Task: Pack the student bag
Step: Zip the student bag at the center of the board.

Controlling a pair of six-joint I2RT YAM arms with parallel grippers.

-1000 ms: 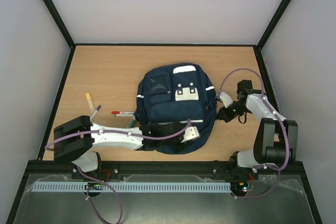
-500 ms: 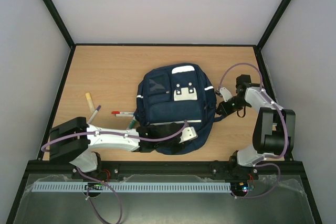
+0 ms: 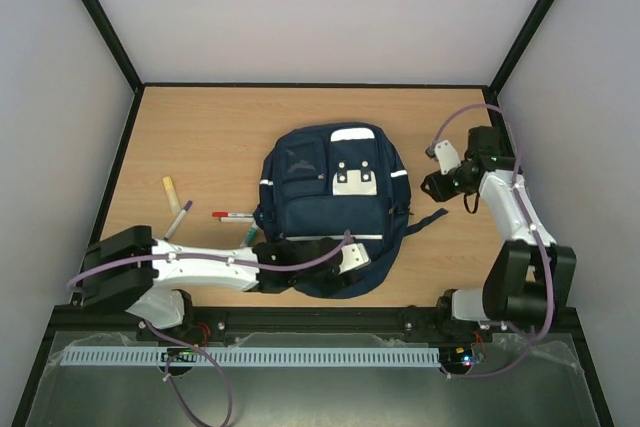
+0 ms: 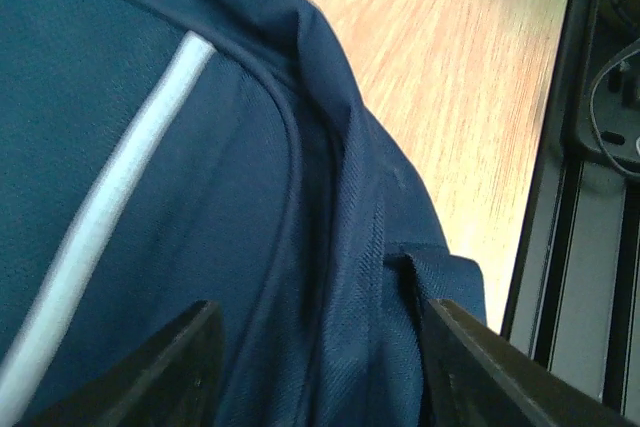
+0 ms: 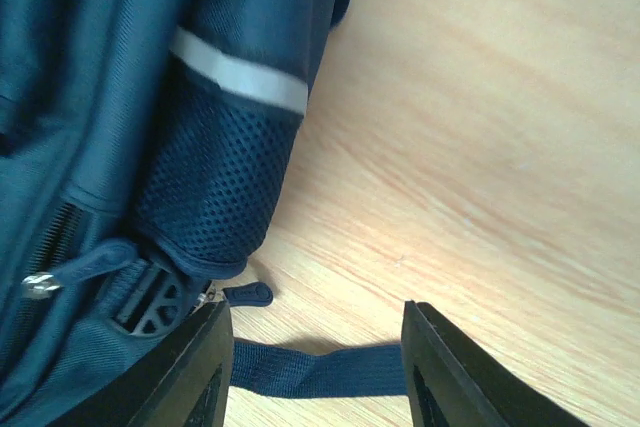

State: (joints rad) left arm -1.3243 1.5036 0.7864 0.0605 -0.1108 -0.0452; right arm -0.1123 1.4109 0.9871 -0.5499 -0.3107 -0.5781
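The student bag [image 3: 335,202], navy with white stripes and a grey buckle patch, lies flat in the middle of the table. My left gripper [image 3: 316,271] is at the bag's near edge. Its jaws stand apart astride a fold of navy fabric [image 4: 350,277] without pinching it, so the left gripper [image 4: 320,377] is open. My right gripper [image 3: 432,188] hovers just off the bag's right side, open. In the right wrist view a loose dark strap [image 5: 300,371] lies on the wood between the fingers of the right gripper [image 5: 318,352], beside the mesh side pocket [image 5: 215,187].
Left of the bag lie several pens: a yellowish marker [image 3: 170,192], a purple-capped pen [image 3: 180,217], a red one [image 3: 233,215] and a green one [image 3: 249,235]. A black rail [image 4: 560,247] borders the table's near edge, close to the left gripper.
Both grippers were shut and now stand open. The right gripper has let go of the bag's right side and drawn back, away from it. The left arm shifted slightly left.
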